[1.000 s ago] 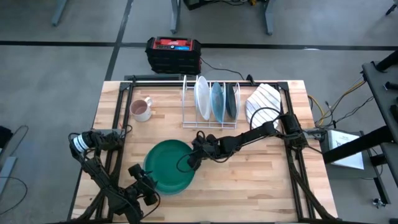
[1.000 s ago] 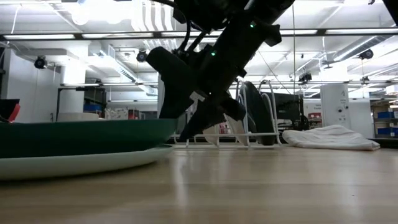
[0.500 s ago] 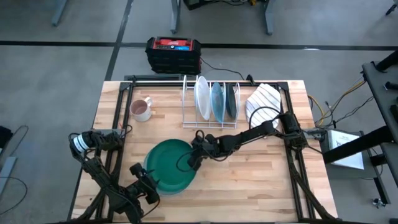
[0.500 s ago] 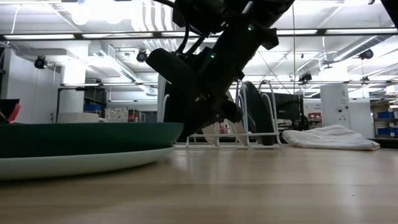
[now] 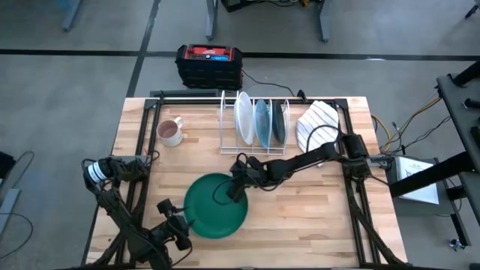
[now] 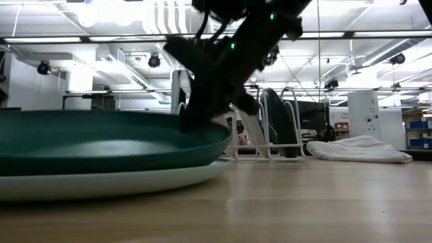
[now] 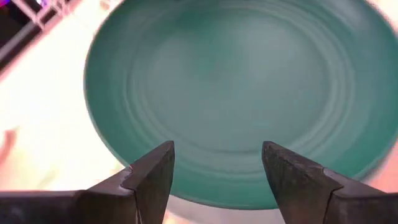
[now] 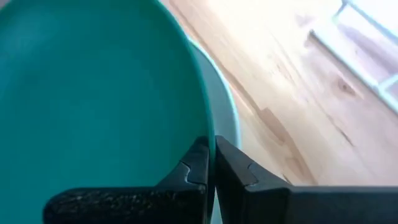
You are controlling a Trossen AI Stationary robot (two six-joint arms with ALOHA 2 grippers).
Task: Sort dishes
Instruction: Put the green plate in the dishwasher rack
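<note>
Wooden planks make up the bench (image 5: 315,217), which stands on a grey workshop floor with a black and red case (image 5: 209,64) just beyond its far edge. At the far side of the bench a wire dish rack (image 5: 253,127) holds three dishes upright in its slots, a white one (image 5: 243,117), a light blue one (image 5: 262,120) and a dark grey one (image 5: 278,121), on edge so each keeps its own slot. Right of the rack lies a white striped cloth (image 5: 316,121); far left stands a pinkish mug (image 5: 171,132). Near the front, left of centre, the dark green plate (image 5: 217,207) rests on a pale teal plate (image 6: 121,181) beneath it. The right hand (image 8: 210,163) is clamped together on the green plate's far right rim, apparently to peel it off the stack toward the rack. The left hand (image 7: 216,169) hovers at the plate's near left edge with fingers apart and touching nothing, probably ready to steady the lower plate.
</note>
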